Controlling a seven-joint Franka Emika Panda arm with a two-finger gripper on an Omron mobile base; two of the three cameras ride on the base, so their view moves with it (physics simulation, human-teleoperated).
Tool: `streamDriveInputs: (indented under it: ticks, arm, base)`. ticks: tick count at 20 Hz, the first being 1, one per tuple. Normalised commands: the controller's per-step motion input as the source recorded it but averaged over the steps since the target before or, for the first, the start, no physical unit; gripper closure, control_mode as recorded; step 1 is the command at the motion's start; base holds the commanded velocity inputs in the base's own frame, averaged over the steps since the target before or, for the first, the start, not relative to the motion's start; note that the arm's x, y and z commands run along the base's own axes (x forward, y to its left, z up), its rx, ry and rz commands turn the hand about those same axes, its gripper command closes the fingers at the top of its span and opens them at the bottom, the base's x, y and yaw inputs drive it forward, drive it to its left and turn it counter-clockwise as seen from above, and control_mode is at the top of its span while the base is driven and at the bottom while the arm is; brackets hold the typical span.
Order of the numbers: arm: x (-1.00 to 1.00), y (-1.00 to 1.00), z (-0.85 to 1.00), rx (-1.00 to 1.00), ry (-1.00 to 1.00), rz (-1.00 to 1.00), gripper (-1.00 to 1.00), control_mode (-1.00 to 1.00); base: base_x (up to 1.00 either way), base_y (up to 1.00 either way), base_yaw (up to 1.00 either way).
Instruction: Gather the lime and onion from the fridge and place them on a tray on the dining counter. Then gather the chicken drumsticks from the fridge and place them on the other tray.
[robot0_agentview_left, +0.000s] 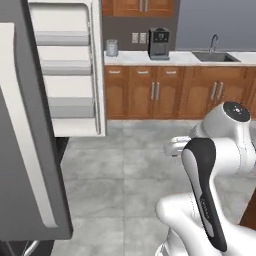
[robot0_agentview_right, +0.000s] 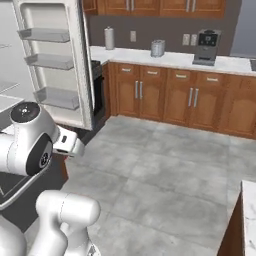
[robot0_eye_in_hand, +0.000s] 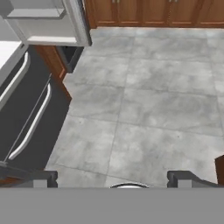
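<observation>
The fridge (robot0_agentview_left: 25, 150) stands at the left with its doors swung open. Its dark-grey door with a long white handle is close by, and the other door's white shelves (robot0_agentview_right: 50, 60) hang bare. Its lower drawers (robot0_eye_in_hand: 26, 113) are shut. My gripper (robot0_eye_in_hand: 113, 179) points down at the grey floor beside the fridge, jaws open and wide apart with nothing between them. A corner of the dining counter (robot0_agentview_right: 248, 210) shows at the lower right. The lime, the onion, the chicken drumsticks and both trays are out of view.
Along the back wall runs a counter on brown cabinets (robot0_agentview_left: 155, 92) with a coffee machine (robot0_agentview_left: 159, 43), a metal canister (robot0_agentview_left: 111, 47) and a sink (robot0_agentview_left: 215, 56). Open tiled floor (robot0_agentview_right: 165, 165) lies between the fridge and the dining counter.
</observation>
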Motion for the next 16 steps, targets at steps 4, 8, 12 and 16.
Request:
streamDriveInputs:
  ticks: [4, 8, 12, 16]
  arm:
    - [0.0, 0.0, 0.0, 0.0, 0.0, 0.0, -1.0, 1.0]
    - [0.0, 0.0, 0.0, 0.0, 0.0, 0.0, -1.0, 1.0]
    - [0.0, 0.0, 0.0, 0.0, 0.0, 0.0, -1.0, 1.0]
    - [0.0, 0.0, 0.0, 0.0, 0.0, 0.0, -1.0, 1.0]
  base:
    - [0.17, 0.0, 0.42]
    - [0.15, 0.01, 0.43]
    - [0.39, -0.06, 0.4]
    - [0.37, -0.11, 0.39]
